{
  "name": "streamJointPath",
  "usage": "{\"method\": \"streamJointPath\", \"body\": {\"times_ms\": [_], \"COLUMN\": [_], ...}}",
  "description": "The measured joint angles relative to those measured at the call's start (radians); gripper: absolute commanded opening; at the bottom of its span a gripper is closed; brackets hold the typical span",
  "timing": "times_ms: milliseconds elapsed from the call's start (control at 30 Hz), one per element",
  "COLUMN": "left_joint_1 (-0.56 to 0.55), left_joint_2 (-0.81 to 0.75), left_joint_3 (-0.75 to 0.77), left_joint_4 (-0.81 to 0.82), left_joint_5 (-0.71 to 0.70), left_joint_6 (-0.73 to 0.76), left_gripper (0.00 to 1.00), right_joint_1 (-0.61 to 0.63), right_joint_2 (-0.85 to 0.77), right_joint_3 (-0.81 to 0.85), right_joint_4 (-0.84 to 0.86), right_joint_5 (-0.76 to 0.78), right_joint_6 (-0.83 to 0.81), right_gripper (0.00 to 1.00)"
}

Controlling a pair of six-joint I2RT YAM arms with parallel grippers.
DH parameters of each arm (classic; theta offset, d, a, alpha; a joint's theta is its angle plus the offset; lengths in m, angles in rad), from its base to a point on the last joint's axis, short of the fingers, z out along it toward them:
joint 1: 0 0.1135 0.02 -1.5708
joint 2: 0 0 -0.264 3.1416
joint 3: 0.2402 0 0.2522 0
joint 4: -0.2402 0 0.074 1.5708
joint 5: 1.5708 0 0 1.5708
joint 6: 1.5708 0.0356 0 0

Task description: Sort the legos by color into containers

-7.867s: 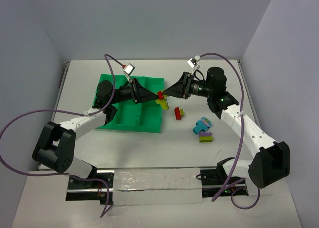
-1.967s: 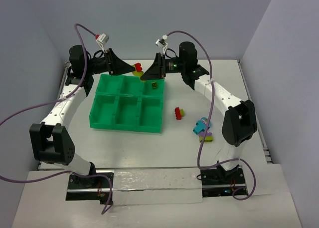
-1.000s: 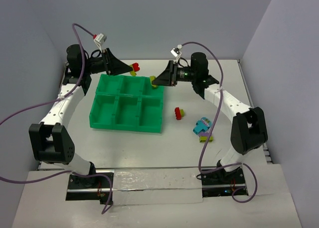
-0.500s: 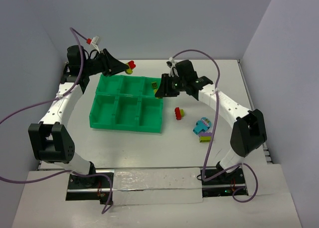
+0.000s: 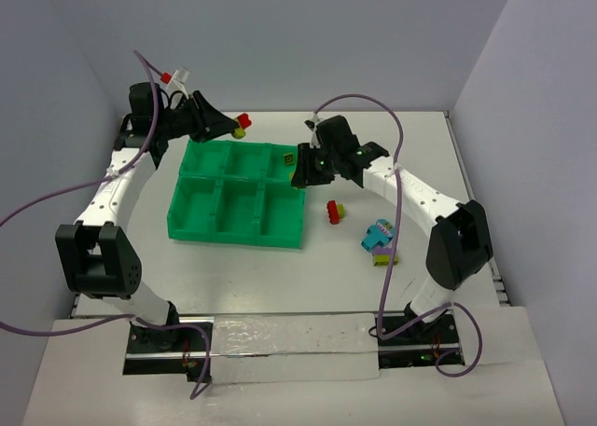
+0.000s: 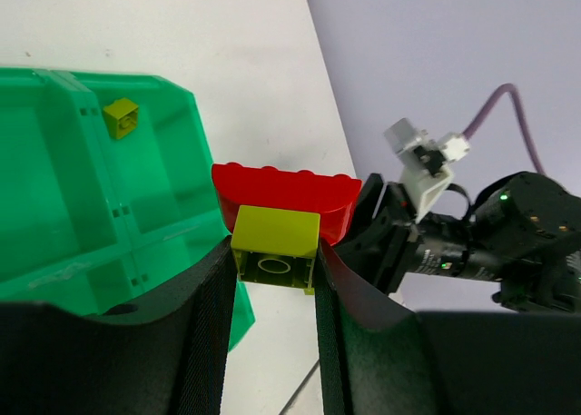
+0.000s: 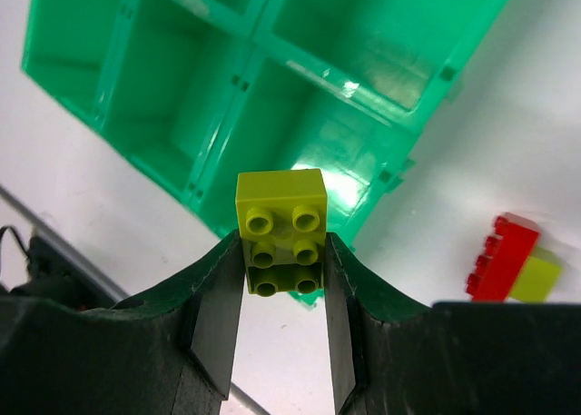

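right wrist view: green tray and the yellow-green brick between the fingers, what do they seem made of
Green tray: likely moulded plastic, glossy; white glare on its floor, thin even dividing walls. Yellow-green brick: probably hard plastic too, smooth with a soft sheen; crisp moulded studs, one uniform colour.

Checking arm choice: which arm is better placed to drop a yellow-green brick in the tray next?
Right. The right gripper holds a lone yellow-green brick by the far-right compartment, where a matching brick lies. The left gripper holds a yellow-green piece stuck to a red brick.
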Motion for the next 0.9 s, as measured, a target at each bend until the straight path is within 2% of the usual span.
{"method": "streamJointPath", "body": {"times_ms": [367,500,700,767,833,900], "left_joint_1": [0.0,0.0,0.0,0.0,0.0,0.0], "left_joint_2": [0.066,0.072,0.073,0.073,0.073,0.073], "left_joint_3": [0.036,0.036,0.036,0.036,0.036,0.036], "left_joint_4": [-0.105,-0.113,-0.124,-0.129,-0.13,-0.132], "left_joint_5": [-0.028,-0.047,-0.066,-0.066,-0.066,-0.065], "left_joint_6": [0.065,0.069,0.079,0.081,0.081,0.081], "left_gripper": [0.0,0.0,0.0,0.0,0.0,0.0], "right_joint_1": [0.0,0.0,-0.005,-0.005,-0.006,-0.007], "right_joint_2": [0.041,0.104,0.233,0.286,0.351,0.407], "right_joint_3": [0.083,0.164,0.329,0.398,0.472,0.533], "right_joint_4": [-0.045,-0.068,-0.084,-0.112,-0.11,-0.125], "right_joint_5": [0.107,0.15,0.222,0.233,0.238,0.239], "right_joint_6": [-0.002,0.008,0.033,0.037,0.039,0.042], "right_gripper": [0.0,0.0,0.12,0.2,0.34,0.41]}}
